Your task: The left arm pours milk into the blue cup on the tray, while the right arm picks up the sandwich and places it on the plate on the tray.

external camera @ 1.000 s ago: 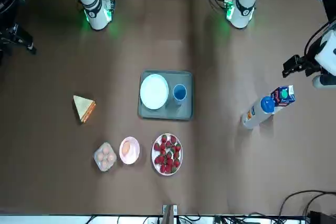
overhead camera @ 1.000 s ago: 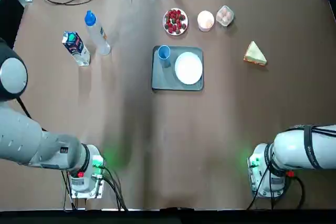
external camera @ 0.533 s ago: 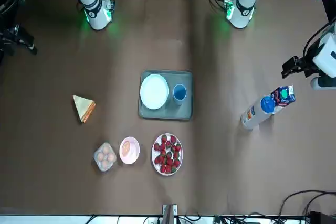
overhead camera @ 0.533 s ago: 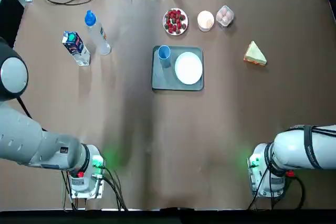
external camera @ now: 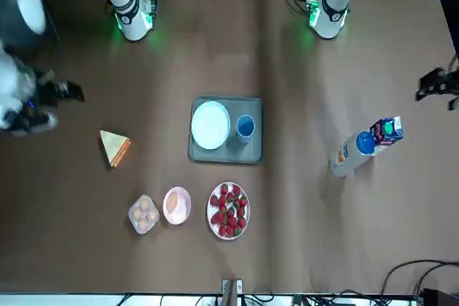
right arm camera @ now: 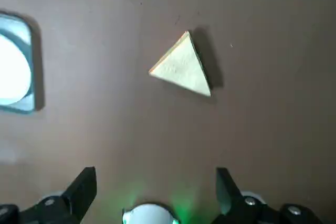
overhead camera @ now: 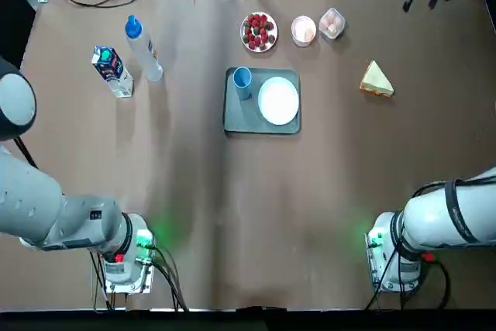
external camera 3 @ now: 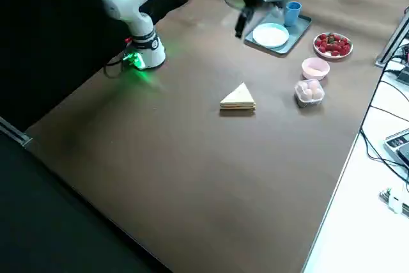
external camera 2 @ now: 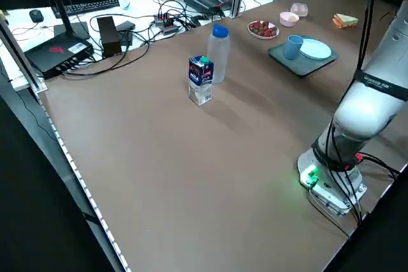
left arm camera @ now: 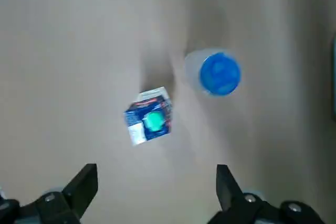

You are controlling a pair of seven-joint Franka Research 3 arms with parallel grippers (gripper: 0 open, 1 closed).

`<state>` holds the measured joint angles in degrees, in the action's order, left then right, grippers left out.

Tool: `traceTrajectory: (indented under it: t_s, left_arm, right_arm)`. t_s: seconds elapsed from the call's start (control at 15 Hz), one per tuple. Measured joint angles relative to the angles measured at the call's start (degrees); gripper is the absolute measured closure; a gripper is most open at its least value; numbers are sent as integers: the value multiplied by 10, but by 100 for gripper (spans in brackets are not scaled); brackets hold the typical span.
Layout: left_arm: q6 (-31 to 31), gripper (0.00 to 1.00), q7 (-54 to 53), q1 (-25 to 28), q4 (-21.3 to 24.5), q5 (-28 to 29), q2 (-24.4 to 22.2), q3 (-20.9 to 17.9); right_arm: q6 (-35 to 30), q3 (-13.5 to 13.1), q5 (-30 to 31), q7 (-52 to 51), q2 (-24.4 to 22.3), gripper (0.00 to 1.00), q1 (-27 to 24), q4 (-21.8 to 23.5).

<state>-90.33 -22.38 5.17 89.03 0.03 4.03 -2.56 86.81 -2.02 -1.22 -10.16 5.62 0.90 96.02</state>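
Left gripper (left arm camera: 157, 170): we see it raised over the table's left side, fingers spread, grasping nothing
Right gripper (right arm camera: 156, 174): we see it raised on the right side, also unclenched and holding nothing
Milk (overhead camera: 113, 72): upright on the table (overhead camera: 232, 207), just beside the blue-capped bottle (overhead camera: 145, 50)
Sandwich (overhead camera: 377, 81): on the table, right of the tray (overhead camera: 263, 127) and well apart from it
Blue cup (overhead camera: 242, 83): upright on the tray, left of the plate (overhead camera: 279, 101)
Beyond the tray: we find a dish of red berries (overhead camera: 259, 32) and a pink bowl (overhead camera: 304, 30)
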Motion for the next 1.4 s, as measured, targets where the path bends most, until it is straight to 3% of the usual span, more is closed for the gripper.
traceTrajectory:
  t_s: [0.33,0.6,0.87,0.93,1.2,1.4]
  left_arm:
    - [0,0,-260,116,1,-66,5,-2]
    - [-29,0,-457,207,5,-97,47,-2]
    - [-87,0,-641,282,10,-165,125,-2]
    - [-115,0,-715,308,9,-213,168,-2]
    - [-127,0,-834,343,-2,-297,250,-1]
    - [-129,0,-874,355,-7,-342,287,-1]
  right_arm:
    - [91,0,0,-4,144,0,0,0]
    - [146,-2,-1,-64,225,0,-2,-2]
    - [181,-6,-30,-214,266,0,-34,-3]
    - [181,-6,-35,-257,277,0,-50,-3]
    - [179,-5,-45,-270,300,0,-55,-1]
    - [179,-3,-56,-272,316,1,-54,1]
